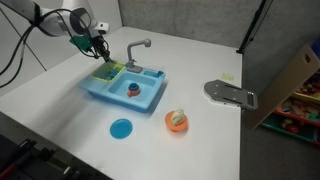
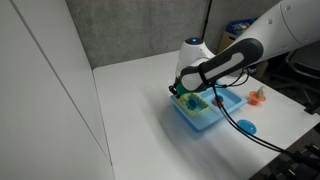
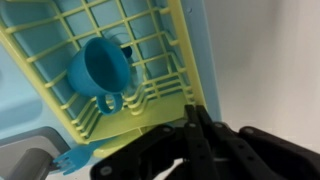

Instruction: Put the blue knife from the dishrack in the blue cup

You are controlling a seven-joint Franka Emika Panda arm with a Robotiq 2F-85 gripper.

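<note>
The green dishrack sits at the far end of the blue toy sink; it also shows in an exterior view. In the wrist view its yellow-green grid holds a light blue mug. A small blue utensil lies at the rack's lower corner; it is a fork, not the knife. The reddish cup with a blue top stands in the sink basin. My gripper hovers just above the rack, as an exterior view also shows. Its fingers are pressed together over the rack's edge, with nothing visible between them.
A grey faucet rises behind the sink. A flat blue disc and an orange bowl lie on the white table in front. A grey flat object lies to the side near a cardboard box.
</note>
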